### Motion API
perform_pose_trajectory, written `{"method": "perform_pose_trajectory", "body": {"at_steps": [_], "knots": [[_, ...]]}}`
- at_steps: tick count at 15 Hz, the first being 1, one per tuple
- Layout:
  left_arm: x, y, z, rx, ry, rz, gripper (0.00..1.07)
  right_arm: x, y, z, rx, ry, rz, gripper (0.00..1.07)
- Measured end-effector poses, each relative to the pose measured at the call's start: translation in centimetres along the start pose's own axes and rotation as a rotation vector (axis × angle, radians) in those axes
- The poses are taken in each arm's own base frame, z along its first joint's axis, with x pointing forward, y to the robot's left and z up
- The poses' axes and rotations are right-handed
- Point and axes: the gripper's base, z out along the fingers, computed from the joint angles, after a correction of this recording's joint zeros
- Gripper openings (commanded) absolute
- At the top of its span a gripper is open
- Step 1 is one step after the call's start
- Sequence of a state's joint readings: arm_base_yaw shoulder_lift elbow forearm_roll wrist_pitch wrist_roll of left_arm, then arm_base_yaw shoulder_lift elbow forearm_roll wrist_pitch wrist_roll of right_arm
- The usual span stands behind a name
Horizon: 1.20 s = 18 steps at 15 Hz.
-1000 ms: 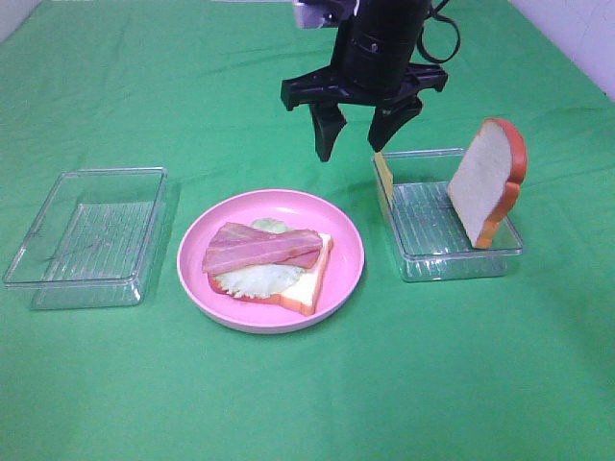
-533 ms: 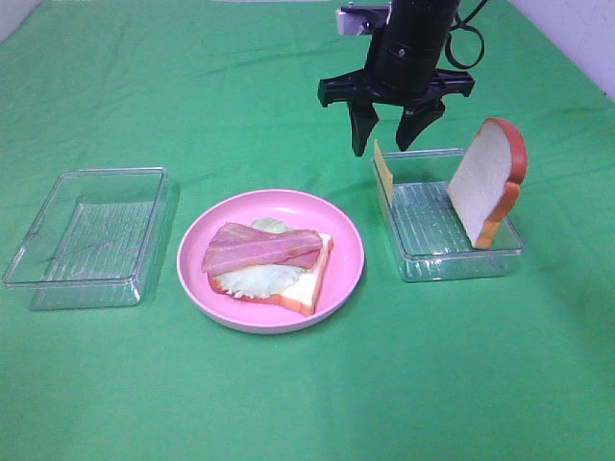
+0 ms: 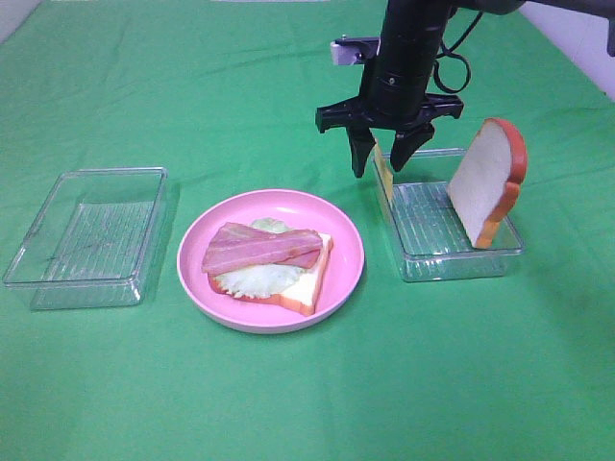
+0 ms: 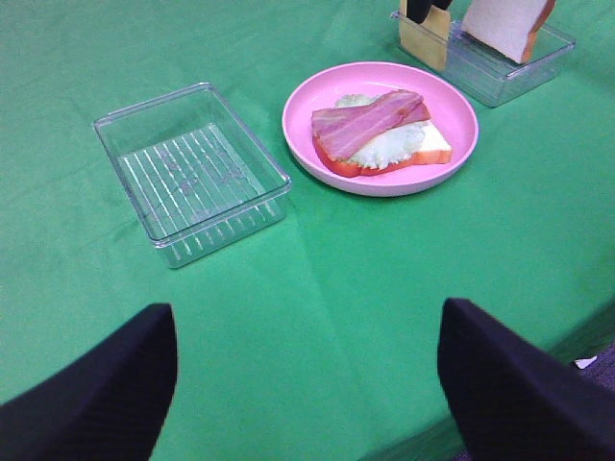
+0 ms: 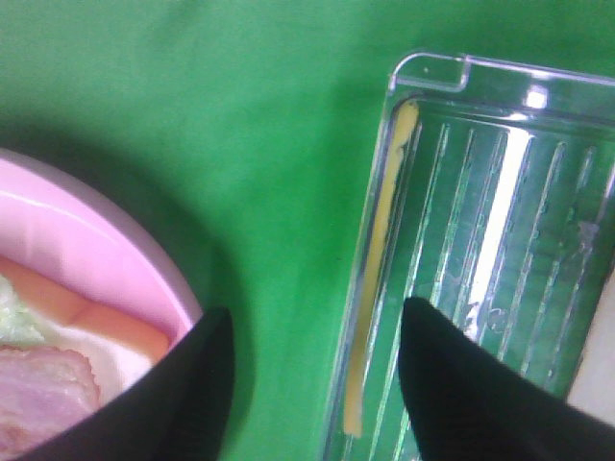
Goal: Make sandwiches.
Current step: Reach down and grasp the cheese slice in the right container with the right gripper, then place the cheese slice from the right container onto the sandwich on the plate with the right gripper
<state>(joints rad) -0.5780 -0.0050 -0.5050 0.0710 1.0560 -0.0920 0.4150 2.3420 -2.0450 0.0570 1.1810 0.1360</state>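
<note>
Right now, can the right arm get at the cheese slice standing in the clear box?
Probably yes. Its open claw hangs over the cheese, straddling its top edge; nothing lies between, though the box wall hugs it lower down.

From my remote console I count two toy bread slices: the flat slice [image 3: 309, 284] on the pink plate [image 3: 344, 252] and the upright slice [image 3: 485, 182] to the plate's right. There is one lettuce leaf [image 3: 252, 279] and one cheese slice [image 3: 383, 179]. The bacon [image 3: 261, 248] on the plate reads as two overlapping strips. Two clear boxes flank the plate, the left container [image 3: 106, 173] and the right container [image 3: 452, 265]. One green cloth [image 3: 480, 384] lies under the plate. I have two grippers: the right gripper [image 3: 378, 166] beyond the plate, and the left gripper [image 4: 304, 325], seen only by its wrist camera.
</note>
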Motion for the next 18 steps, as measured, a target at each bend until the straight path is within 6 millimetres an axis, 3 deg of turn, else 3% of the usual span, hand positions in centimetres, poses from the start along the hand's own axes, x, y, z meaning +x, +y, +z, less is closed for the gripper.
{"method": "perform_pose_trajectory", "body": {"at_steps": [5,7,11,14,18], "knots": [[0.0,0.0,0.0,0.000,0.000,0.000,0.72,0.1,-0.4,0.4,0.043,0.016,-0.011,0.16],[0.0,0.0,0.0,0.000,0.000,0.000,0.72,0.1,-0.4,0.4,0.045,0.017,-0.012,0.00],[0.0,0.0,0.0,0.000,0.000,0.000,0.72,0.1,-0.4,0.3,0.047,0.021,-0.012,0.00],[0.0,0.0,0.0,0.000,0.000,0.000,0.72,-0.8,-0.2,-1.8,0.036,-0.045,-0.014,0.00],[0.0,0.0,0.0,0.000,-0.001,0.000,0.72,-0.4,1.0,-5.7,-0.084,-0.114,-0.046,0.00]]}}
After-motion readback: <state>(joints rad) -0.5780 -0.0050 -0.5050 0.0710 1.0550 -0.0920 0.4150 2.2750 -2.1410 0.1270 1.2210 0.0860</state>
